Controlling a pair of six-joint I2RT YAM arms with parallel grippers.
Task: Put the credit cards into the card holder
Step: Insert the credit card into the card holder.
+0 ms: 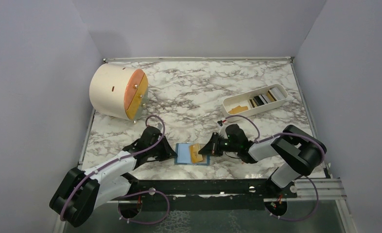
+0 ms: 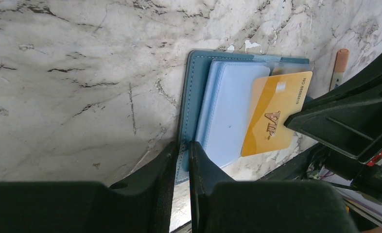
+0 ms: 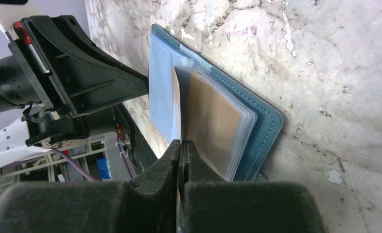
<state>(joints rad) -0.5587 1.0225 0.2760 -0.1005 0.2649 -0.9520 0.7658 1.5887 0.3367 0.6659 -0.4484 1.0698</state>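
The teal-blue card holder (image 1: 183,154) lies open on the marble near the front edge, its light blue pages (image 2: 230,111) facing up. My left gripper (image 2: 184,148) is part open around the card holder's teal edge (image 2: 197,92), with the stitched rim between its fingers. My right gripper (image 3: 181,144) is shut on a gold credit card (image 2: 274,116) marked VIP. It holds the card slanted over the holder's right half, and the card (image 3: 177,104) shows edge-on against the clear sleeves (image 3: 218,121). I cannot tell whether its far end is inside a sleeve. More credit cards (image 1: 259,99) stand in the white tray.
The white oblong tray (image 1: 232,103) sits at the back right. A round cream box with an orange drawer front (image 1: 117,91) lies at the back left. Grey walls close in three sides.
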